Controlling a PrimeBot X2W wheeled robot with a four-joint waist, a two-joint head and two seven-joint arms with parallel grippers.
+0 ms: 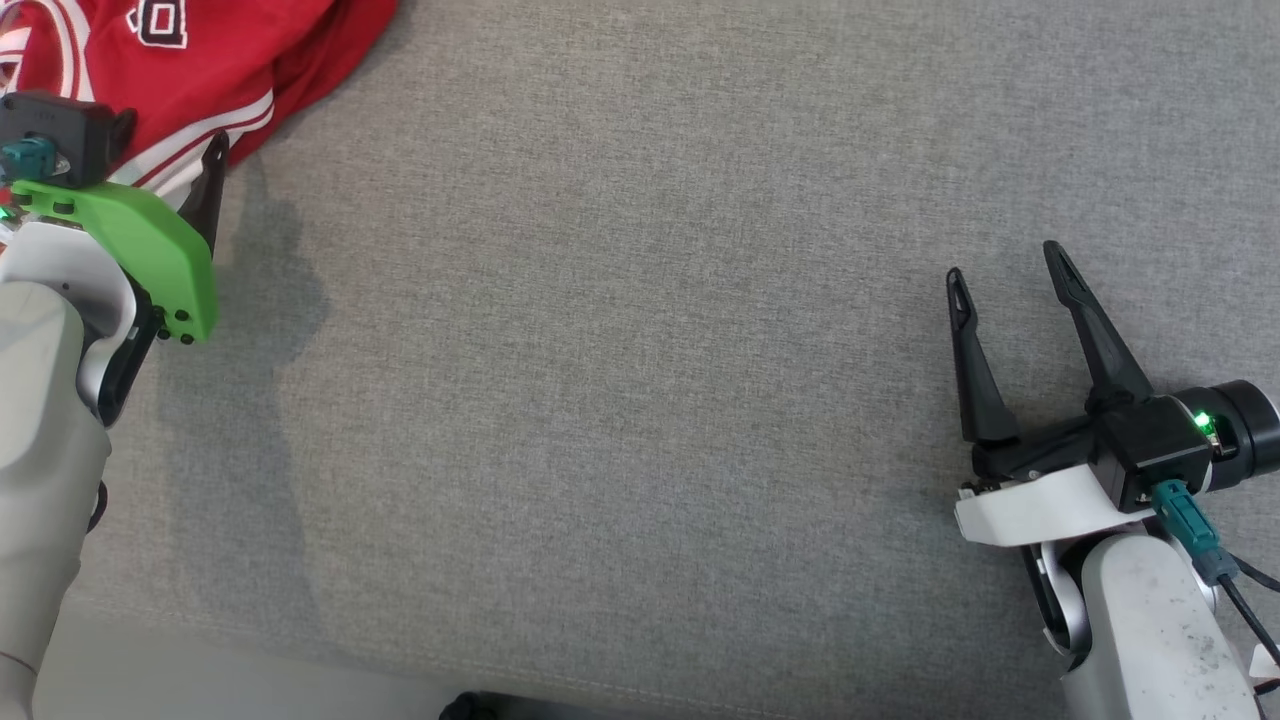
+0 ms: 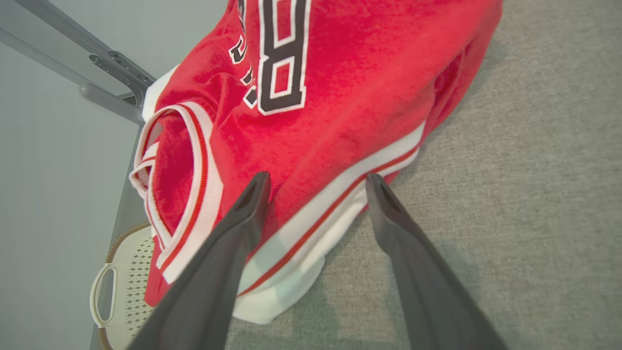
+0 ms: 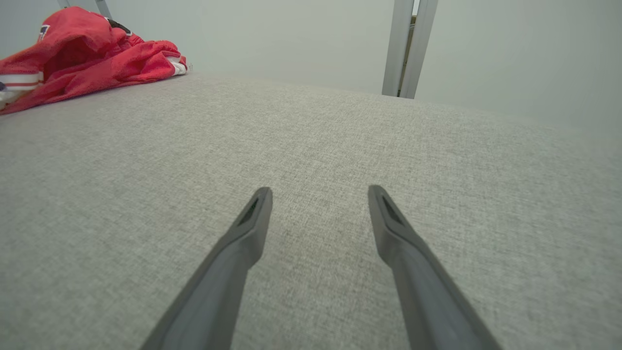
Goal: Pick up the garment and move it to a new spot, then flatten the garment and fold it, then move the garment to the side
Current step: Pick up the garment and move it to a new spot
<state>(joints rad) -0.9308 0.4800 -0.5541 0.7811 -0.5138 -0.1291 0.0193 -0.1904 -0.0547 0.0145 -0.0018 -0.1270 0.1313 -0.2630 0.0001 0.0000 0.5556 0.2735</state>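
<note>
The garment (image 1: 200, 60) is a red jersey with white and red trim and black-and-white lettering, lying bunched at the far left corner of the grey fabric surface. In the left wrist view my left gripper (image 2: 317, 179) is open, its tips spanning the striped hem of the garment (image 2: 340, 97); whether they touch the cloth I cannot tell. The head view gives one of its dark fingers (image 1: 212, 185) beside a green mount. My right gripper (image 1: 1003, 262) is open and holds nothing, low over bare fabric at the right. The right wrist view has the right gripper (image 3: 319, 190) with the garment (image 3: 82, 58) far off at upper left.
The grey fabric surface (image 1: 640, 350) stretches wide between the two arms; its front edge (image 1: 300, 640) runs along the bottom. A white perforated basket (image 2: 121, 287) sits below the left edge near a metal frame (image 2: 112, 73). An upright post (image 3: 408, 48) stands beyond the far edge.
</note>
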